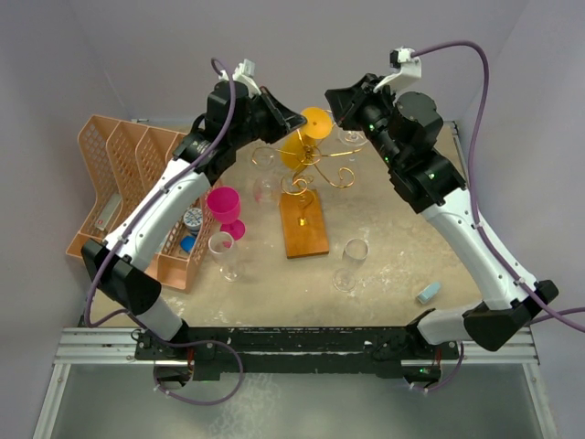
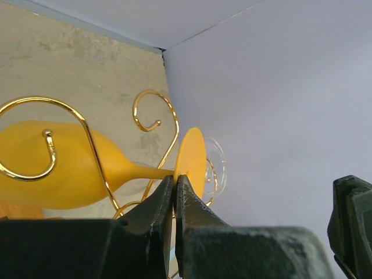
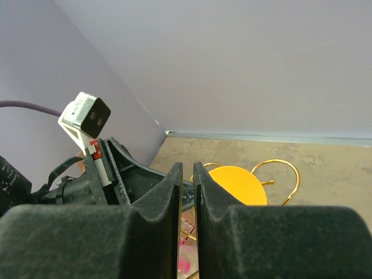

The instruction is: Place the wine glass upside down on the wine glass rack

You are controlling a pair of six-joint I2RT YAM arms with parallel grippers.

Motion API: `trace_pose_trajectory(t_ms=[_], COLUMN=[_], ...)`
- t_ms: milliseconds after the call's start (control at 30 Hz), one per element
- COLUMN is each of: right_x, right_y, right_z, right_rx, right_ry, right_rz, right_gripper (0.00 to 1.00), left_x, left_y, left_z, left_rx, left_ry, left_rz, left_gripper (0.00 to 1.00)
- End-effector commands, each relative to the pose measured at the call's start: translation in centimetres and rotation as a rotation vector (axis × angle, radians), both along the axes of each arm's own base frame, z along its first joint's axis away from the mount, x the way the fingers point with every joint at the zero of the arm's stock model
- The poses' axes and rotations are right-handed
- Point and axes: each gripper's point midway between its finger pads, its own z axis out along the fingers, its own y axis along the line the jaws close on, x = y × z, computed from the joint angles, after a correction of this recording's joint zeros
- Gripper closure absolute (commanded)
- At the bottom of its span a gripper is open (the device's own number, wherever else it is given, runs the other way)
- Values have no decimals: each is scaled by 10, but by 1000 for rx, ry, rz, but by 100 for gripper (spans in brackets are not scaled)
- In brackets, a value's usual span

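The left claw [image 2: 175, 181] is pinched shut on the foot rim of the yellow wine glass [image 2: 64, 168]. The bowl lies left of its tips, and gold curls of the wine glass rack [image 1: 303, 227] cross bowl and stem. A clear glass [image 2: 216, 163] stands just beyond the foot. The right claw [image 3: 187, 174], narrowly parted and empty, hovers opposite with the foot just ahead.

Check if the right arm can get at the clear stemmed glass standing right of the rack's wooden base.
Probably yes: the clear stemmed glass stands alone on the table near the right arm, nothing between them, and the right claw looks empty.
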Motion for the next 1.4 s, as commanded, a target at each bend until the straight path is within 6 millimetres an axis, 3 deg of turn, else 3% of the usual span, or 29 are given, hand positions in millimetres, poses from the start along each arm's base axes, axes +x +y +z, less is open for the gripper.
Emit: trace_pose_trajectory(t_ms=[0,500,933,1100,1367], right_x=[-12,-21,-30,-39,-66], right_y=[-10,-20,-27,-31,-49], right_z=[29,31,34,35,16], right_rx=[69,92,108,111,111], right_ry=[-69,-72,-83,-91,-62], right_rz=[-15,-35,-38,-27,-27], right_gripper=[86,86,86,85,65], left_x=[-4,23,53,66,66], left_y=[-10,-39,-50,-34,-4], left_z=[39,41,43,36,31], left_rx=[-109,-151,-163,-117,-65], left_ry=[-86,-93,-100,-96,-95], left_rz=[-54,-88,-47,38,110], left_gripper=[100,100,100,100,100])
